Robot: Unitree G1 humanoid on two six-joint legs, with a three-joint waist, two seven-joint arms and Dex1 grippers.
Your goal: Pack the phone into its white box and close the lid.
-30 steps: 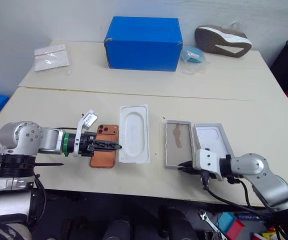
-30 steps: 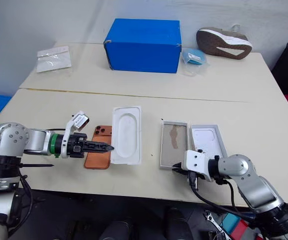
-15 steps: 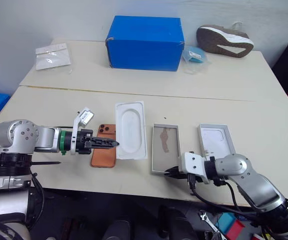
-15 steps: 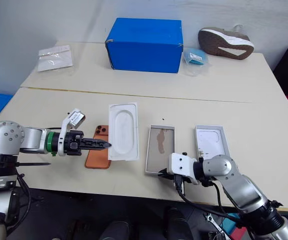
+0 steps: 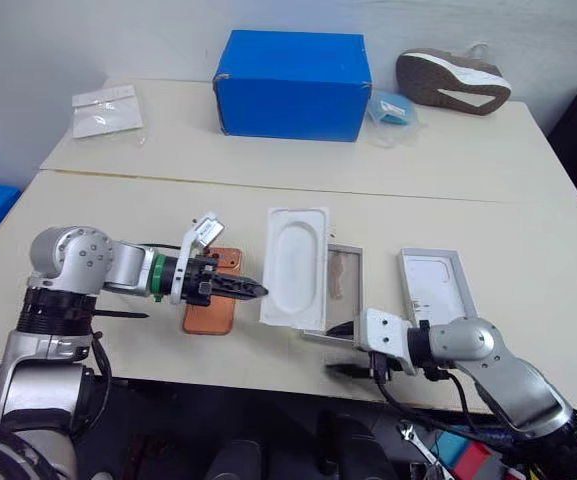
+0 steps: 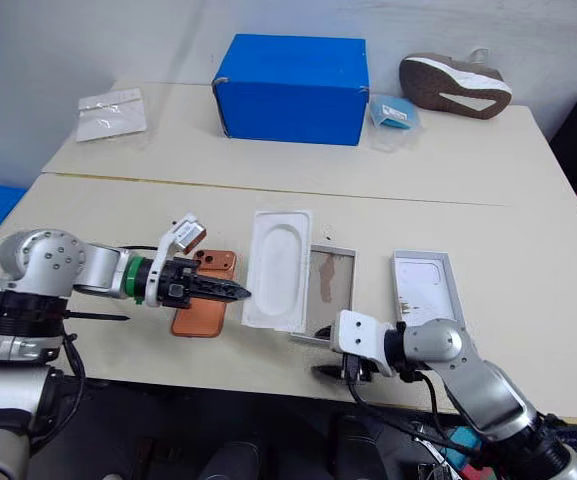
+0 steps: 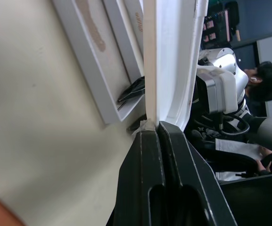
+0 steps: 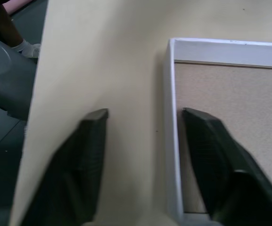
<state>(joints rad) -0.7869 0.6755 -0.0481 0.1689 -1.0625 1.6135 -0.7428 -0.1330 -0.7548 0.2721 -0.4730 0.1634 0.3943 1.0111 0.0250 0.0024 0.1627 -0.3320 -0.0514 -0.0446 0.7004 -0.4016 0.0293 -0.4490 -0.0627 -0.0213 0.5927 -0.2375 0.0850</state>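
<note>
Left gripper (image 5: 253, 291) clamps the insert (image 5: 296, 267), which overlaps the white box (image 5: 336, 290); it should carry it clear. Right gripper (image 8: 143, 120) fingers apart at box edge.

I can read no words, brand names or numbers on anything in front of me. The lid (image 5: 434, 286) shows only a faint phone outline on its inner face, the blue box (image 5: 291, 85) is plain, and the small tag on my left wrist is too tiny to read.
</note>
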